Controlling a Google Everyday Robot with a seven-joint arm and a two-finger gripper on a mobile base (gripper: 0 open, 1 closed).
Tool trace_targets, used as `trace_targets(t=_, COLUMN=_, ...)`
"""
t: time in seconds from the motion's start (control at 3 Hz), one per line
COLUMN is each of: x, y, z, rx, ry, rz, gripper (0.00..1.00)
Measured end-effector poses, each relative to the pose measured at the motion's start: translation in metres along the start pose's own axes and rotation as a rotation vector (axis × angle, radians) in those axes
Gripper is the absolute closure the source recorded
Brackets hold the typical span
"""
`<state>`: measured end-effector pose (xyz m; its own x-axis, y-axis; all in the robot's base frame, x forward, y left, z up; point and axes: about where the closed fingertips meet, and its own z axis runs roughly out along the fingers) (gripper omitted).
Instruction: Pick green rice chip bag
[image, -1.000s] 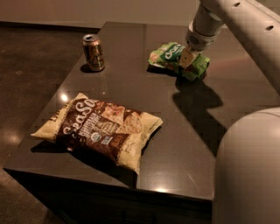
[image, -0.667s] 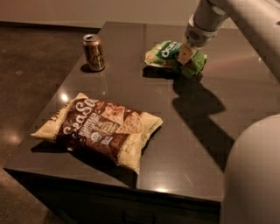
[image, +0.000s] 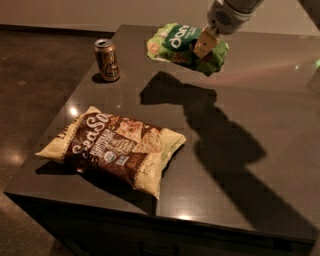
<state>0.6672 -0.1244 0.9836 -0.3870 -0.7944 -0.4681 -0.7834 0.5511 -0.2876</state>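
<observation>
Against the picture of a second ago, the soda can (image: 107, 60) at the left rear and the brown-and-cream chip bag (image: 117, 147) at the front left are found unmoved. The green rice chip bag (image: 175, 41), which lay flat on the bench (image: 290, 100) then, is now held up clear of it, above the rear middle. Its shadow (image: 167, 90) is cast on the surface below and apart from it. The rounded white body seen earlier at the lower right is no longer in view.

A dark, dull floor (image: 30, 75) is seen at the left, and a pale strip of wall (image: 75, 12) runs along the top. The bench is a dark, glossy slab on which small points of light are reflected. The can stands upright near the left edge. The brown-and-cream bag lies flat, with one end close to the front left edge. The two are well apart from each other and from the lifted bag.

The white arm (image: 232, 12) is brought in from the upper right and angled down and to the left. The gripper (image: 204, 47) is closed on the right part of the green rice chip bag. One pale finger (image: 205, 41) is seen pressed against the crinkled foil. The bag is tilted, with its dark-green label turned upward and its left end hanging free.
</observation>
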Motion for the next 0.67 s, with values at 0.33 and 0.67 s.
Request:
trace_targets(t=0.33, x=-0.0117, y=0.0135, z=-0.0188, rx=-0.004, ry=-0.029, rz=-0.042, gripper=1.0)
trace_targets(t=0.67, x=-0.0127, y=0.0142, z=-0.0205, rx=-0.003, ry=-0.031, rz=-0.045, gripper=1.0)
